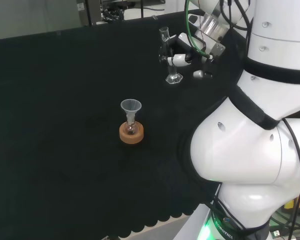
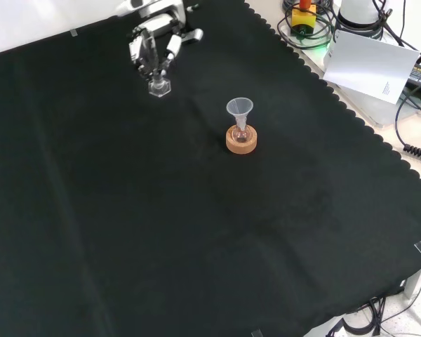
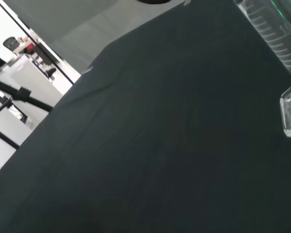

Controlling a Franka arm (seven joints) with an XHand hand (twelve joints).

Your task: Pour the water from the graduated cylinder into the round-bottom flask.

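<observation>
One graduated cylinder [image 1: 166, 52] was held upright, long axis vertical, mouth up, hexagonal foot in the air above the surface [image 2: 161, 232] near its far edge in the head view. Gripped by the hand [image 1: 182, 55], fingers curled round the tube. Well apart sat the round-bottom flask [image 1: 131, 128], funnel [image 1: 131, 109] up, on its cork ring [image 1: 131, 134]. Plenty of bare cloth between.

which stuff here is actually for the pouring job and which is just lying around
For the job:
- graduated cylinder, upright above the cloth, the hand at it
- round flask on its cork ring
- funnel in the flask's neck

Lying about:
- sheet of paper beside the cloth
- cables at the bench edge
</observation>
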